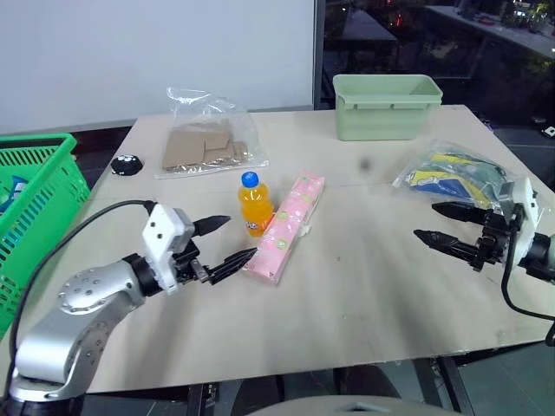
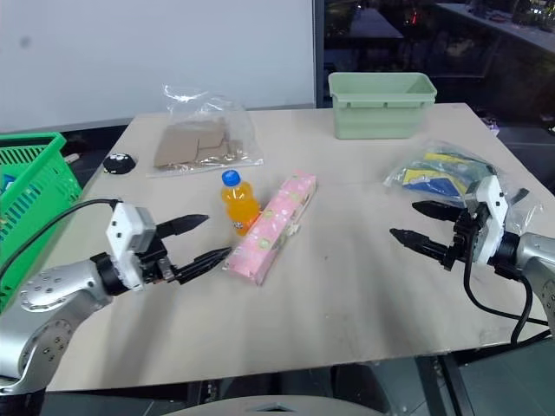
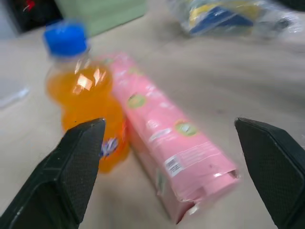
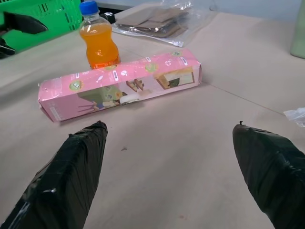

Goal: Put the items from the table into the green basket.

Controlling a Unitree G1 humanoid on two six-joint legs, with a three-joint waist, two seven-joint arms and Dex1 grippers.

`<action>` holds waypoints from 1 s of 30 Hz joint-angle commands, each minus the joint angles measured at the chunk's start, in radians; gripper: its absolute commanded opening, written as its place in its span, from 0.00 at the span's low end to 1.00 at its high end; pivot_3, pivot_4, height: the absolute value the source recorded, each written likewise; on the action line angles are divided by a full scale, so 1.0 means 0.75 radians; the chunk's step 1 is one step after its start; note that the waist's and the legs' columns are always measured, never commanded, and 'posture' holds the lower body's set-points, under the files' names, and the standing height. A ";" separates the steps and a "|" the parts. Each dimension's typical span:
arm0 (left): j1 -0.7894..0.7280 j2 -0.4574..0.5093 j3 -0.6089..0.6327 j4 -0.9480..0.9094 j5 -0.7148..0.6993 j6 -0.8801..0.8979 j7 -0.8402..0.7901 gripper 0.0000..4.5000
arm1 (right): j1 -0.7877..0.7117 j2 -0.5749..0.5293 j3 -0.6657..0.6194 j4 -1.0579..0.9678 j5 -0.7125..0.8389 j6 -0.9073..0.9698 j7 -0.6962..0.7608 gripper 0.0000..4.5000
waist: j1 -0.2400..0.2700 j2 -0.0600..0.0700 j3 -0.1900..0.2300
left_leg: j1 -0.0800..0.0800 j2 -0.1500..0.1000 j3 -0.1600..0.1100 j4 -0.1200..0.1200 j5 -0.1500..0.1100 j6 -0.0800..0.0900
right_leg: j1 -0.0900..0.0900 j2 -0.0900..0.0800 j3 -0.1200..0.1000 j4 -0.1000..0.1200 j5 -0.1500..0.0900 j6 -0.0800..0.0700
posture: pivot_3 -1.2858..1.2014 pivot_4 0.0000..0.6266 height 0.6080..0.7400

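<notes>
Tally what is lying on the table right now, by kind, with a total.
Drink bottle: 1
Pink packet: 1
Clear bags of packs: 2
Pale green bin: 1
Small black object: 1
Total: 6

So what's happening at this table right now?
A two-armed robot is clearing a table into a green basket. Nothing is held: both jaws stand open. The left gripper points at the pink packet beside the orange bottle. The right gripper hovers near a clear bag of packs.
</notes>
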 commanded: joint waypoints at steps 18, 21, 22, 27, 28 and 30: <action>-0.074 -0.162 -0.510 -0.156 0.365 0.436 0.521 1.00 | 0.152 -0.022 -0.124 -0.084 0.030 -0.053 0.005 0.99 | -0.005 0.002 -0.007 | 0.012 -0.001 0.001 0.000 -0.001 0.001 | 0.011 0.001 0.003 -0.001 0.000 0.000 | 0.48 0.01 1.00; -0.093 -0.215 -0.526 -0.163 0.372 0.451 0.536 1.00 | 0.168 -0.026 -0.123 -0.083 0.026 -0.058 0.006 0.99 | -0.007 0.002 -0.007 | 0.015 -0.001 0.000 0.000 -0.001 0.000 | 0.014 0.001 0.002 -0.001 0.000 0.000 | 0.48 0.02 1.00; -0.100 -0.235 -0.518 -0.152 0.371 0.462 0.546 1.00 | 0.167 -0.024 -0.123 -0.081 0.028 -0.058 0.003 0.99 | -0.008 0.003 -0.007 | 0.015 -0.001 0.000 0.000 -0.001 0.000 | 0.014 0.001 0.003 -0.001 0.000 0.000 | 0.48 0.02 1.00; -0.110 -0.292 -0.467 -0.107 0.381 0.564 0.588 1.00 | 0.186 -0.030 -0.112 -0.083 0.020 -0.055 0.010 0.99 | -0.008 0.002 -0.007 | 0.016 -0.002 0.000 0.000 -0.001 0.000 | 0.014 0.001 0.004 -0.002 0.000 0.000 | 0.49 0.03 1.00; -0.106 -0.287 -0.476 -0.119 0.381 0.568 0.575 1.00 | 0.187 -0.030 -0.111 -0.082 0.019 -0.056 0.011 0.99 | -0.008 0.003 -0.008 | 0.016 -0.002 0.000 0.000 -0.001 0.000 | 0.014 0.001 0.004 -0.002 0.000 0.000 | 0.49 0.03 1.00; -0.096 -0.290 -0.481 -0.129 0.373 0.569 0.563 1.00 | 0.192 -0.035 -0.108 -0.081 0.018 -0.055 0.017 0.99 | -0.008 0.004 -0.009 | 0.016 -0.002 0.000 0.000 -0.001 0.000 | 0.014 0.001 0.004 -0.002 0.000 0.000 | 0.49 0.03 1.00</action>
